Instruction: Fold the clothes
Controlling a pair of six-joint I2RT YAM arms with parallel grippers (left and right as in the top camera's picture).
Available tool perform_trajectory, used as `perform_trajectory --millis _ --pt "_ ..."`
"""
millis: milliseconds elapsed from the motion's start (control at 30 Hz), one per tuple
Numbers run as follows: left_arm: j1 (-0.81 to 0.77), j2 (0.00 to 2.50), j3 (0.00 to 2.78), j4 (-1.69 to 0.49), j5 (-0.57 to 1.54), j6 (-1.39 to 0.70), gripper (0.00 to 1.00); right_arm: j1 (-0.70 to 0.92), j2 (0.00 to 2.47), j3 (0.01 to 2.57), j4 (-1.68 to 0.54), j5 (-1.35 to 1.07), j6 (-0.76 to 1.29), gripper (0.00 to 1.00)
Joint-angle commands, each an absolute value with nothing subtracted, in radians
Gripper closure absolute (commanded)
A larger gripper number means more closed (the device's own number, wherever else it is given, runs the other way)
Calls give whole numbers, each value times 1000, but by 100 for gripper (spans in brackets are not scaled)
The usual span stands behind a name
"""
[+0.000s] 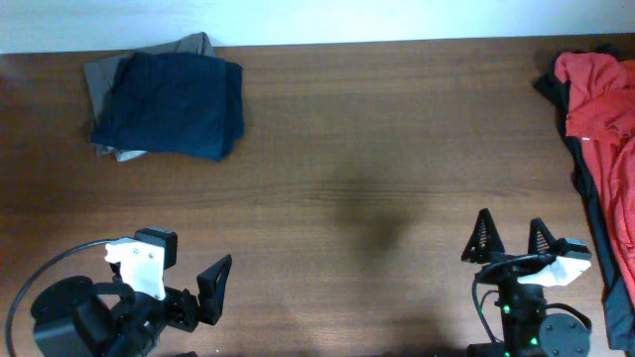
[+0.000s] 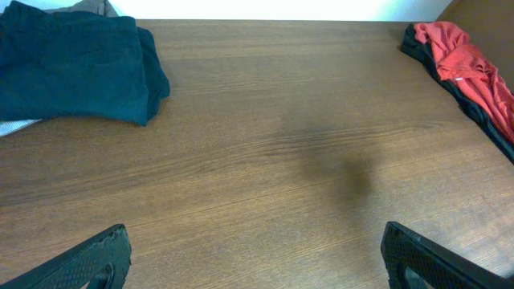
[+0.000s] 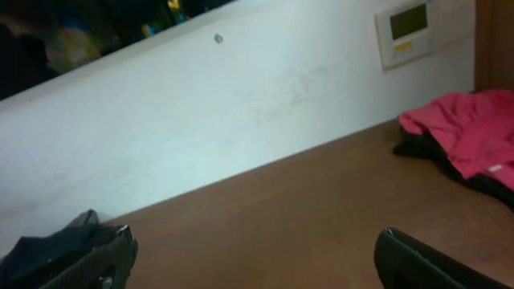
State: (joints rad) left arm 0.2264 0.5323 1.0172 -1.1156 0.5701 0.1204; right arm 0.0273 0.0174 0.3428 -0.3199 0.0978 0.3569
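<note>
Currently the left gripper and right gripper are sitting wide open and empty at the bottom of the frame. The folded navy garment is lying upper left atop an olive garment. The red garment is sprawling upper right, seemingly over dark cloth.

Nothing legible: the white wall panel with a greenish display, far right, is blurred, as is the white tag on the bright red fabric garment.
</note>
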Motion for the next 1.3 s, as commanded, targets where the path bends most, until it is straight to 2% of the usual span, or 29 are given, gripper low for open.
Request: perform_trajectory --millis 0,367,467,667,900,1267 --pt "227 525 1014 -1116 587 133 1 17 4 273 -233 68 340 1" --pt "227 525 1014 -1116 587 133 1 3 4 51 136 -33 292 1" --pt "227 525 1014 -1116 587 133 1 -26 4 7 173 -78 292 1" --pt "227 525 1014 -1116 587 133 1 -43 4 6 108 -86 233 1" --pt "227 525 1014 -1116 587 133 1 -43 4 6 -81 -54 213 1" --pt "227 525 1014 -1116 587 133 1 -40 4 6 -75 -49 194 1"
